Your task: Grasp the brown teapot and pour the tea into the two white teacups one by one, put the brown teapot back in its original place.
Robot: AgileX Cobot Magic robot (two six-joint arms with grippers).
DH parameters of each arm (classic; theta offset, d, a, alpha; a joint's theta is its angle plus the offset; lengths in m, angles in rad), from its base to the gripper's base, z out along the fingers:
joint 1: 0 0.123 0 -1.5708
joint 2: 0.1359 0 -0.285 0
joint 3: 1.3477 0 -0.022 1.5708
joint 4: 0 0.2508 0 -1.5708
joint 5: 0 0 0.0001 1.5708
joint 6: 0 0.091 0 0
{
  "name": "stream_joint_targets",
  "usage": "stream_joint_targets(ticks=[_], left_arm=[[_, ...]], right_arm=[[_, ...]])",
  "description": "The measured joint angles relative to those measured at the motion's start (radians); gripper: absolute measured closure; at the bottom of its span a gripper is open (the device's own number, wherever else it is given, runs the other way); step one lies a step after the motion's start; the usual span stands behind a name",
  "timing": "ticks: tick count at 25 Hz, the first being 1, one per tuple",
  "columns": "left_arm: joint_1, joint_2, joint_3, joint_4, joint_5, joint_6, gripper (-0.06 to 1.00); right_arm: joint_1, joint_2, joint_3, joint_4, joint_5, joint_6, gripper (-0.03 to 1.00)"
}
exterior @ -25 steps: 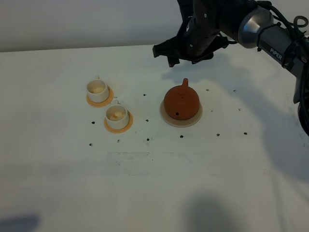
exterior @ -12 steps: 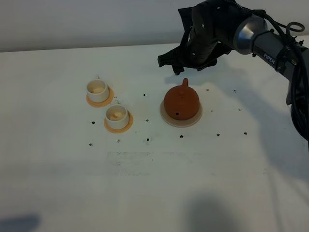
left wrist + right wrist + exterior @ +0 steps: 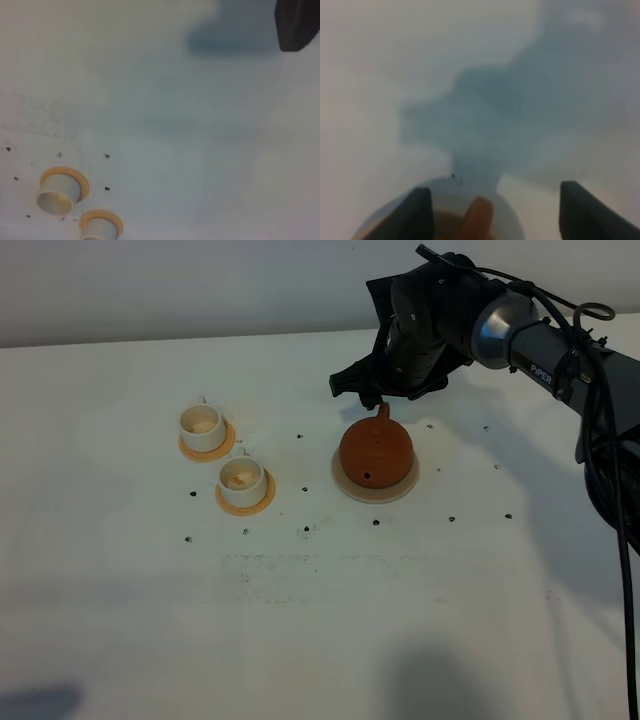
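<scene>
Between wide jaws of right gripper [image 3: 495, 189], handle of one round reddish-brown clay teapot [image 3: 375, 450], one cream saucer [image 3: 346, 486] beneath, two white teacups [image 3: 202, 426] [image 3: 241, 479] on two orange coasters [image 3: 208, 453] [image 3: 246, 507] well aside, left gripper [image 3: 296, 25], jaw state untellable.

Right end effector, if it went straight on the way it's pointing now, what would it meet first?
Probably the brown teapot: its raised brown part lies right ahead of the open right end effector, though depth is unclear.

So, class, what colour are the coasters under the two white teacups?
Orange-tan coasters, clearest in the exterior high view.
</scene>
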Motion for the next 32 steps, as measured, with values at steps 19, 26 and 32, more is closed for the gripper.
stream_joint_targets(ticks=[19,26,32], left_arm=[[0.0,0.0,0.0,0.0,0.0,0.001,0.65],[0.0,0.0,0.0,0.0,0.0,0.001,0.65],[0.0,0.0,0.0,0.0,0.0,0.001,0.65]], right_arm=[[-0.01,0.0,-0.006,-0.066,0.016,-0.076,0.44],[-0.01,0.0,-0.007,-0.067,0.067,-0.102,0.44],[-0.01,0.0,-0.007,-0.071,0.077,-0.12,0.44]])
